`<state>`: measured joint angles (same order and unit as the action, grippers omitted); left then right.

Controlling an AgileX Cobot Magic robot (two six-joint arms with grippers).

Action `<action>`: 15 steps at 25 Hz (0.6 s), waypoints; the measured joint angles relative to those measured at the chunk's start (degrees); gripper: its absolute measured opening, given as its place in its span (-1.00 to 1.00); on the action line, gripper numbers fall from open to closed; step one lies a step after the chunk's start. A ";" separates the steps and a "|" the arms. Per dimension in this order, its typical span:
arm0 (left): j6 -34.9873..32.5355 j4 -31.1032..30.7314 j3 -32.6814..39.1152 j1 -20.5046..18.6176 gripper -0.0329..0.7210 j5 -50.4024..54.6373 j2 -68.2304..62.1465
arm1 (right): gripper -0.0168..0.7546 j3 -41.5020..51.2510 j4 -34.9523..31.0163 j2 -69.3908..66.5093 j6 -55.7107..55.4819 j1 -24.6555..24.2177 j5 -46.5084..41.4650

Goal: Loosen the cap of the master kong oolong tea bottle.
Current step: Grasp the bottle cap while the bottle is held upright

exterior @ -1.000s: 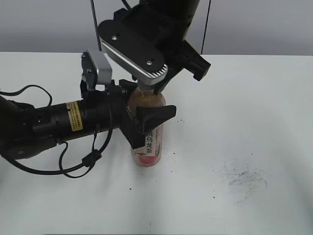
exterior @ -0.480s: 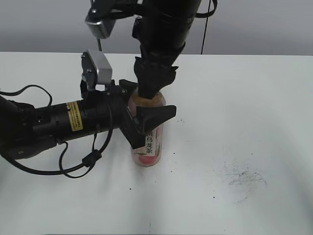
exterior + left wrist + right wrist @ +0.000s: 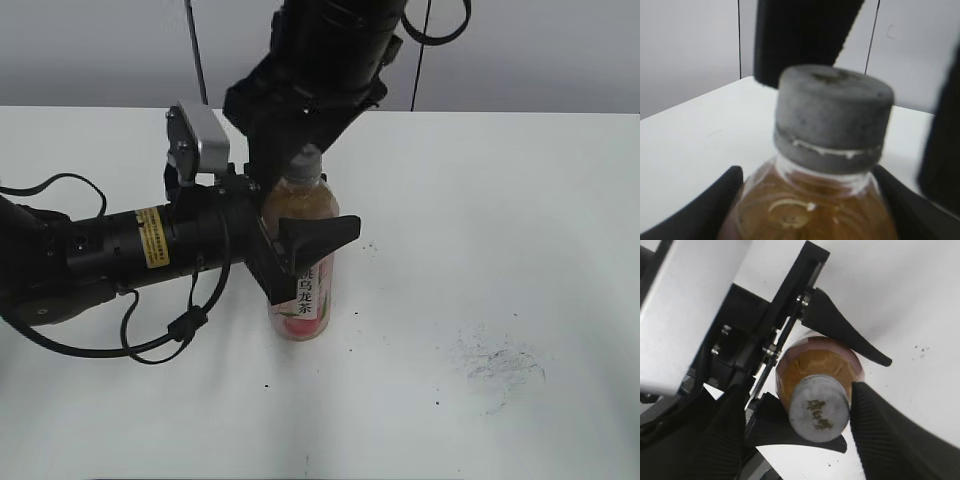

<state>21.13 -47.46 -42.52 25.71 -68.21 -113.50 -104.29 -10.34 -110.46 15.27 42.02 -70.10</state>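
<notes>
A slim clear plastic bottle of amber tea with a pink peach label and a white strip of dark Chinese characters (image 3: pixel 303 275) stands upright on the white table (image 3: pixel 500 250), a little left of the middle of the exterior view. The black left gripper (image 3: pixel 300 250) reaches in horizontally from nine o'clock and is clamped on the bottle just below the shoulder, one curved black finger (image 3: pixel 320 232) wrapping the front of the body toward three o'clock; in the left wrist view its two fingertips show at the lower corners, pressed against the bottle's shoulder on either side (image 3: pixel 810 210). The small round grey ribbed plastic cap (image 3: pixel 306 158) sits on the neck, its lower ring visible just above the tea line (image 3: pixel 832 117). The black right gripper (image 3: pixel 300 150) hangs over the bottle from twelve o'clock. In the right wrist view its two ribbed fingers (image 3: pixel 885 435) stand apart, one at nine o'clock and one at three o'clock of the cap (image 3: pixel 818 408), with a gap showing between each pad and the cap's rim, so they are spread and not touching it. Grey scuff marks (image 3: pixel 497 367) lie on the table at about four o'clock from the bottle, well apart from it.
</notes>
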 joint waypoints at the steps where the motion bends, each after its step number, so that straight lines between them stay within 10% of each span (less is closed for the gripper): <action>1: 0.00 0.00 0.00 0.00 0.27 0.00 0.00 | 0.30 0.00 0.26 0.23 -1.21 0.00 0.00; 15: 0.07 0.11 0.00 0.00 0.27 0.00 0.00 | -0.27 0.00 3.74 0.30 -3.10 0.00 0.00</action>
<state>21.20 -47.35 -42.52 25.71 -68.21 -113.50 -104.29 -6.60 -110.16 12.17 42.02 -70.10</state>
